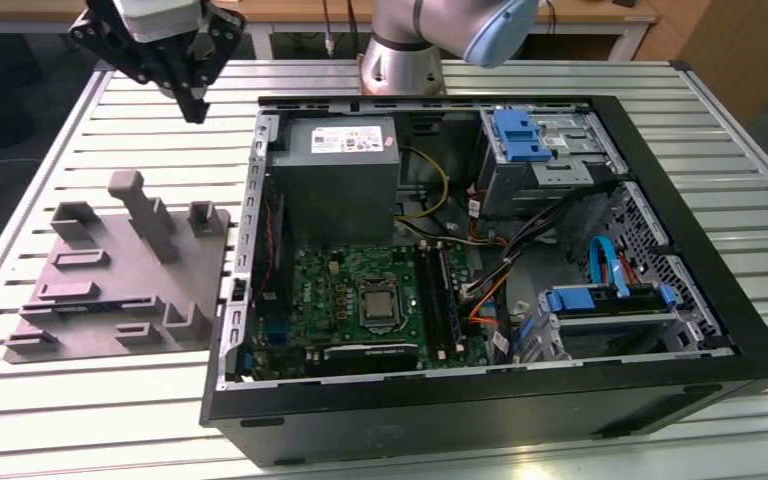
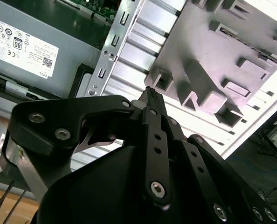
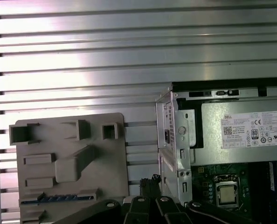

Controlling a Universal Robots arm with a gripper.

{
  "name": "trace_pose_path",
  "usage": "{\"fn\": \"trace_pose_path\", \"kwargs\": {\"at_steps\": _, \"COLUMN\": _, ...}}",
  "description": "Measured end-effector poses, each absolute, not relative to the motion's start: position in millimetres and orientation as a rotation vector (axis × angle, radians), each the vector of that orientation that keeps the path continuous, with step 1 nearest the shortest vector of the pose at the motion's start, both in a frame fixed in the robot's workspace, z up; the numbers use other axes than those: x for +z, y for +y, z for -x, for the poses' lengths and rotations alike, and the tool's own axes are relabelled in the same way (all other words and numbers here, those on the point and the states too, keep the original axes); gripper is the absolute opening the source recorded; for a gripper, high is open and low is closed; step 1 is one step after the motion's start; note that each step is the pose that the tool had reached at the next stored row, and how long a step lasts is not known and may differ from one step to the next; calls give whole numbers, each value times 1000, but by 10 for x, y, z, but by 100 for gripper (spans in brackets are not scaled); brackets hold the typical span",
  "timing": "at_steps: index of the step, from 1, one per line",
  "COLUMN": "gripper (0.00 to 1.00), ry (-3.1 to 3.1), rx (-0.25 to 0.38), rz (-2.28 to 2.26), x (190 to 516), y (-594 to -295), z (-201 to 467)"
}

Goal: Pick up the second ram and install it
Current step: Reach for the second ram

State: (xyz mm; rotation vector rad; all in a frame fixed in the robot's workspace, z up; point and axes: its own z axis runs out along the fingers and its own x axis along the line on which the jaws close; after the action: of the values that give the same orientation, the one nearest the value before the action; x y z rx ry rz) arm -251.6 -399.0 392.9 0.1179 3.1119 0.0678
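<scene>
Bare slatted table (image 1: 91, 135) below the claw (image 1: 197, 112), holder block (image 1: 117, 270) near, case wall (image 1: 261, 180) just beside, cables (image 1: 491, 250) crowding case interior

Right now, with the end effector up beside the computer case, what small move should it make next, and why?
Probably lower the end effector toward the grey holder block, over the second ram. It hangs raised beside the computer case, carrying no stick, while the ram sits in a slot of the block.

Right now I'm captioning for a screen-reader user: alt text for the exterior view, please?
A robot gripper hangs above a slatted metal table, beside an open computer case showing its motherboard; a grey holder block lies alongside.
</scene>
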Motion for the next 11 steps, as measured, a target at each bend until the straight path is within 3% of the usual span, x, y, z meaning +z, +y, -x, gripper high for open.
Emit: {"fn": "trace_pose_path", "kwargs": {"at_steps": 11, "gripper": 11, "ry": 3112, "rx": 68, "rz": -118, "x": 3927, "y": -3989, "z": 2785}}
